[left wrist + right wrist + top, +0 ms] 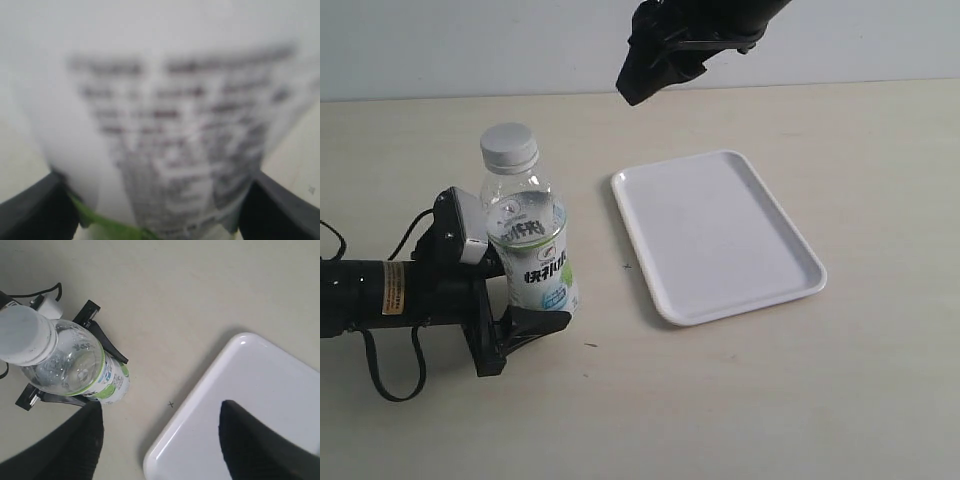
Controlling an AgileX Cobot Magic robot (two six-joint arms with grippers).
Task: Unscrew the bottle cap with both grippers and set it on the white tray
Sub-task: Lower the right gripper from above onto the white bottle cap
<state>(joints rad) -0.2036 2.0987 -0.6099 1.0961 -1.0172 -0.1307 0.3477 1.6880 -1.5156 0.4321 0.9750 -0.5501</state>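
The clear bottle stands upright on the table with the white ribbed bottle cap screwed on its neck. My left gripper is shut on the bottle's labelled lower body, one black finger on each side. Seen from the left wrist, the blurred label of the bottle fills the picture between the fingers. High above the table's far side, my right gripper hangs open and holds nothing. Its wrist view looks down on the bottle cap, the bottle and the white tray, with its fingertips spread wide.
The white tray lies flat to the right of the bottle and is empty. A black cable loops beside the left arm. A small dark mark shows on the beige table between bottle and tray.
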